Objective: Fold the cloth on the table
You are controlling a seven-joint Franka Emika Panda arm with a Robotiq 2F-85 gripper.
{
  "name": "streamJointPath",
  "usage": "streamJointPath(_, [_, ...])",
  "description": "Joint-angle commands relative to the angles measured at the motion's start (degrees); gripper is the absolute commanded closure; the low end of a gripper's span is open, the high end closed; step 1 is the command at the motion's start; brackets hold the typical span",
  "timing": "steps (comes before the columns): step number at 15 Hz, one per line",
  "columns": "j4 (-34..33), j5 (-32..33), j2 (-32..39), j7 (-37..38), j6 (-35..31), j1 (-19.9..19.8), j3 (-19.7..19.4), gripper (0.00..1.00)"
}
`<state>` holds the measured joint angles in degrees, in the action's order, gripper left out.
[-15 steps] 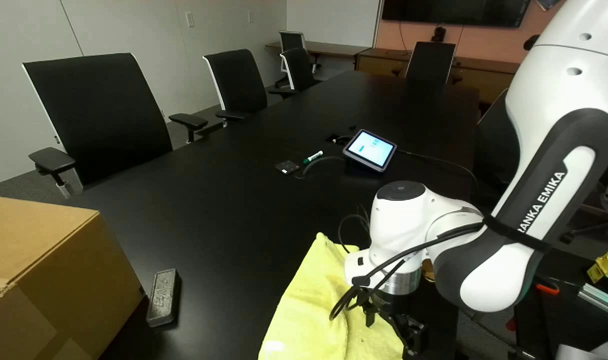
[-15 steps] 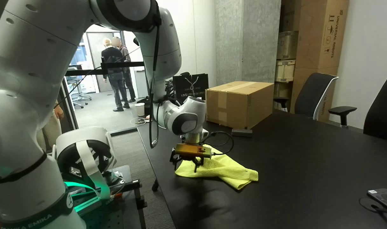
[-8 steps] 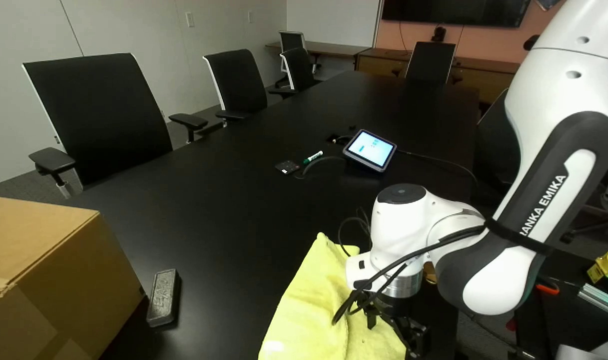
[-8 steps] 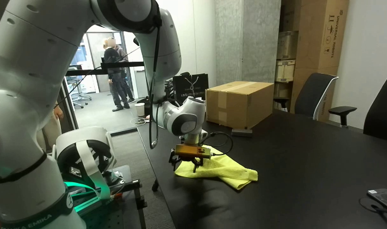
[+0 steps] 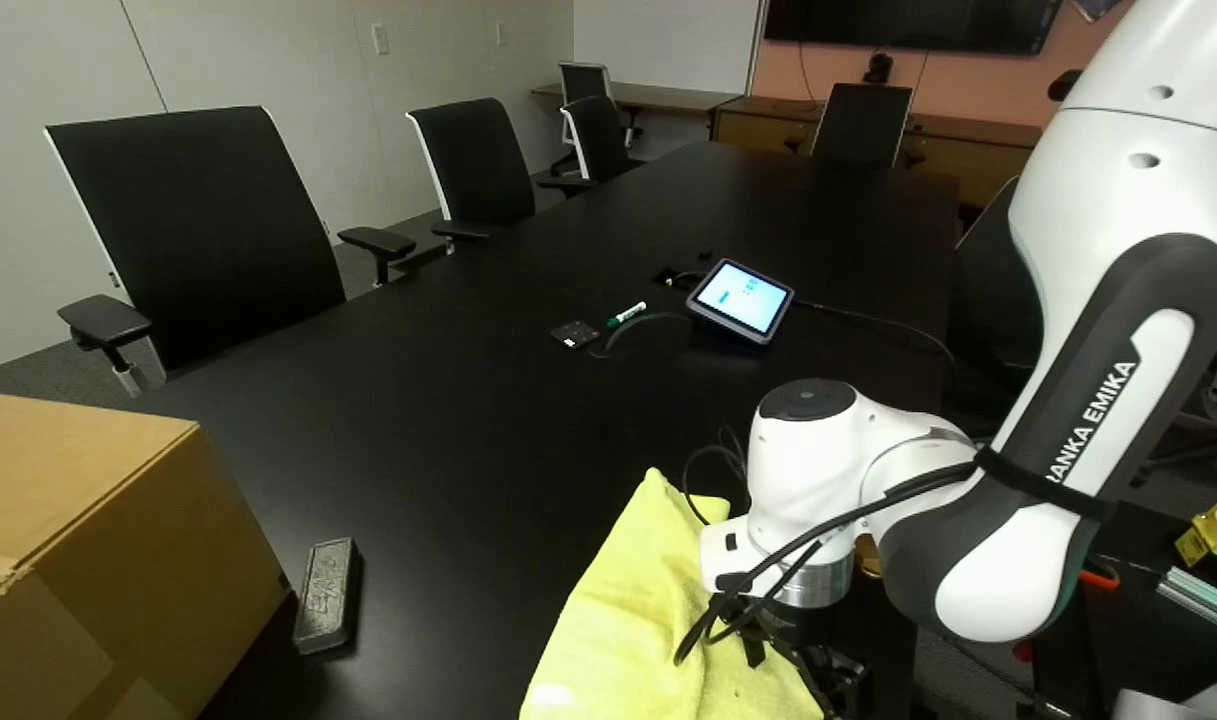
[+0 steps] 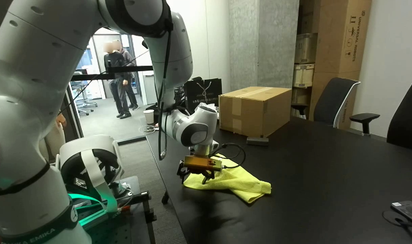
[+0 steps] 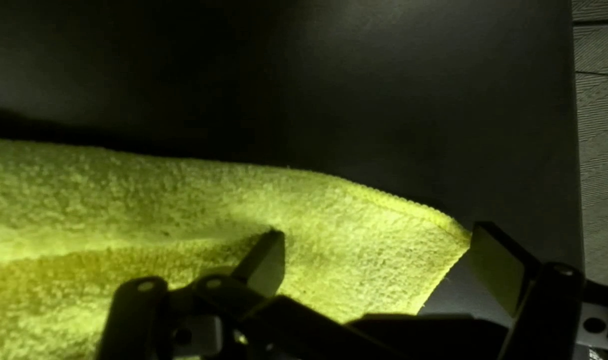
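pale wall (image 5: 268, 80) | pink wall (image 5: 968, 88) | grey carpet (image 6: 138, 159) | black chairs (image 5: 203, 230)

Yellow cloth (image 6: 235, 180) on table (image 6: 314, 189), jaws apart

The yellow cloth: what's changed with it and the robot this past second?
The gripper has sunk slightly and edged toward the side of the table nearest the robot; the cloth slid the same way. The jaws stand open: nothing gripped or let go. The box and tablet stayed put.

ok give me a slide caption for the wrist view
Open Robotiq gripper framing a corner of the fuzzy yellow cloth on the black table.
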<state>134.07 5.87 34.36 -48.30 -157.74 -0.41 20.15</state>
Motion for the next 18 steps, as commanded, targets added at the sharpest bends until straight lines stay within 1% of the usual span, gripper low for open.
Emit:
streamJointPath(1, [1.3, 1.7, -0.1, 1.5, -1.1, 1.7, -1.5, 0.0])
streamJointPath(4, [1.4, 3.0, 0.5, 3.1, -2.1, 3.7, -3.4, 0.0])
streamJointPath(7, [0.5, 2.5, 1.6, 3.1, -1.5, 2.9, -2.8, 0.0])
streamJointPath(8, [0.3, 2.1, 1.8, 2.4, -1.0, 2.0, -2.2, 0.0])
streamJointPath(9, [0.2, 1.7, 2.0, 2.4, -0.8, 1.5, -1.9, 0.04])
streamJointPath(10, [0.0, 1.4, 2.2, 2.3, -0.8, 1.1, -1.7, 0.25])
streamJointPath(12, [0.2, 0.4, 1.7, 2.1, -0.3, -0.3, -0.7, 0.29])
streamJointPath(15, [0.1, -0.6, 0.8, 2.9, 0.9, -1.3, -0.1, 0.53])
streamJointPath(16, [-0.2, -1.1, 0.6, 3.1, 1.6, -1.7, 0.0, 0.62])
streamJointPath(18, [-1.0, -2.0, -0.3, 3.6, 4.2, -2.0, 0.3, 0.76])
